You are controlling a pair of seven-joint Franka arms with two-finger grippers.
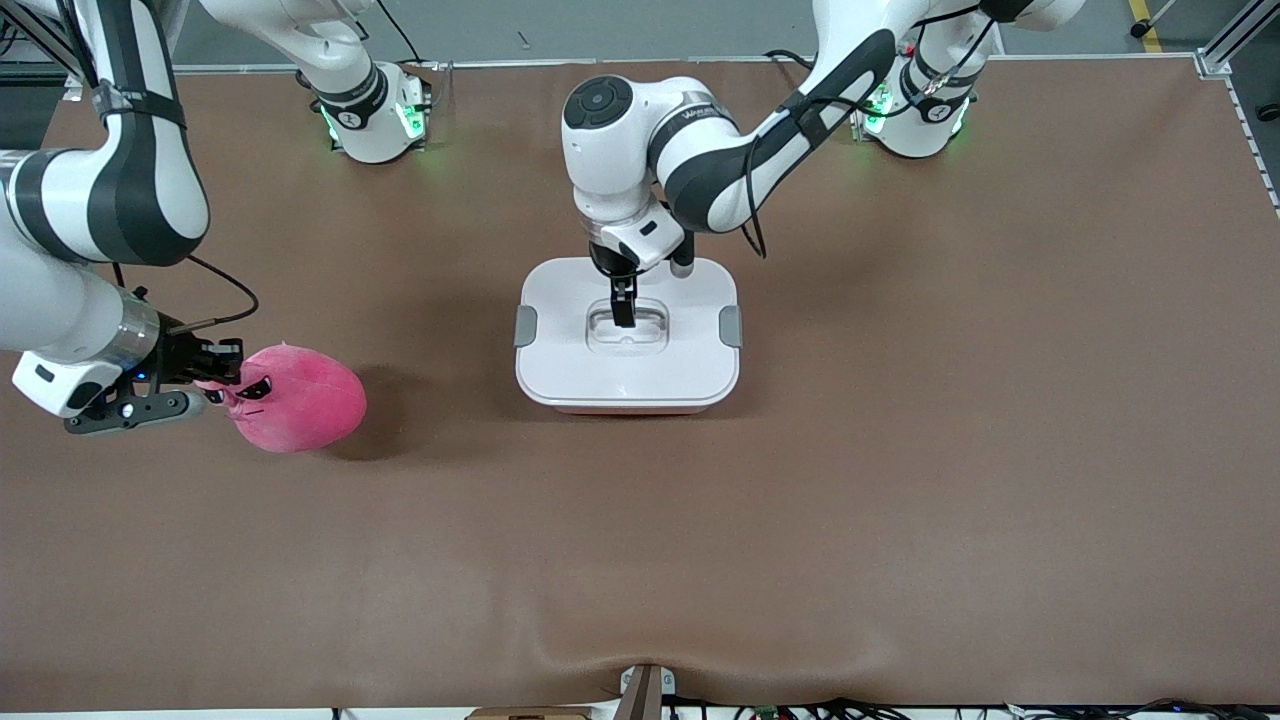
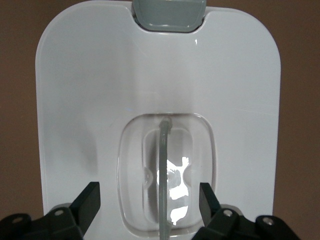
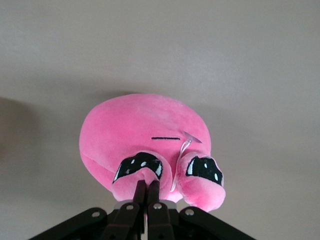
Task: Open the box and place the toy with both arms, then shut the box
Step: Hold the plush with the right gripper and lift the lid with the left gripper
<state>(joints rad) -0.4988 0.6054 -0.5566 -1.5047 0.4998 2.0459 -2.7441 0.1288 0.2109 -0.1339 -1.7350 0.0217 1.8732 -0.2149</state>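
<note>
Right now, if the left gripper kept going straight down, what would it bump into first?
Probably the clear handle in the dip of the box's lid. The left gripper points down at it, with one of its fingers on each side, still open.

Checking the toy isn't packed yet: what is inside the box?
Cannot be seen: the white lid covers the box. The toy is outside it, toward the right arm's end, pinched by the right end effector.

I am operating in a robotics lab. Indicators: two white arms bolted at the table [image 1: 900,480] edge, bases lit green [image 1: 372,118]; a brown mat covering the table; aluminium framing [image 1: 1232,40] at one corner; cables [image 1: 860,708] along the camera-side edge.
</note>
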